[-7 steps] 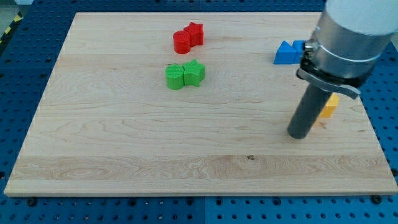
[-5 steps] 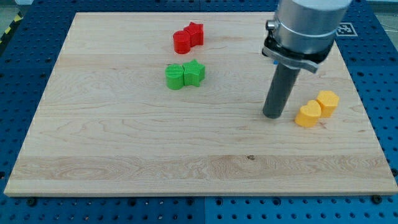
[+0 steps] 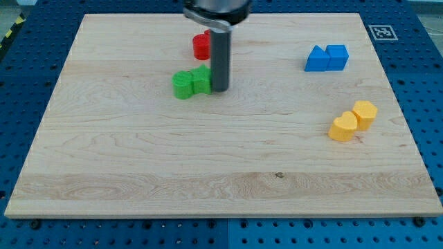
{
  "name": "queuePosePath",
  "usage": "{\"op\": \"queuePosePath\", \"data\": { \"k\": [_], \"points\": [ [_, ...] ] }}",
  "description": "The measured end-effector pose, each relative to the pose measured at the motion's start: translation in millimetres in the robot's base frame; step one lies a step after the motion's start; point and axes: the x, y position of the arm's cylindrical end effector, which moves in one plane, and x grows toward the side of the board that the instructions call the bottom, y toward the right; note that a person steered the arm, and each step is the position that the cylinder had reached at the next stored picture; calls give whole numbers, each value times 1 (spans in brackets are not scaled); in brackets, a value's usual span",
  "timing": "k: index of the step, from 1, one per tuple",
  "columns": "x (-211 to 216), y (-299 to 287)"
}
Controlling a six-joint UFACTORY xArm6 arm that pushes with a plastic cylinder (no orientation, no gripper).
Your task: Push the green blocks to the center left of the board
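Note:
Two green blocks lie side by side in the board's upper middle: a round one (image 3: 183,85) on the left and a star-shaped one (image 3: 201,80) on the right. My tip (image 3: 220,89) stands right against the star block's right side. The dark rod rises from there to the view's top and hides part of the red blocks (image 3: 201,46) behind it.
Two blue blocks (image 3: 327,58) sit at the upper right. Two yellow blocks (image 3: 352,120) sit at the right, one a heart and one a hexagon. The wooden board (image 3: 138,173) lies on a blue perforated table.
My tip has swept left from the right side of the board to the green blocks. The green blocks have shifted a little to the left.

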Motion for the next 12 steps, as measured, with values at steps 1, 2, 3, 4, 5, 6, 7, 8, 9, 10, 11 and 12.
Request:
{"op": "queuePosePath", "data": {
  "k": [1, 2, 3, 4, 5, 6, 7, 8, 9, 10, 11, 12],
  "points": [
    [-6, -28],
    [-6, -56],
    [-6, -71],
    [-6, -69],
    [-8, -57],
    [-27, -57],
    [-42, -57],
    [-35, -73],
    [-21, -73],
    [-18, -83],
    [-18, -95],
    [-18, -102]
  ]
}}
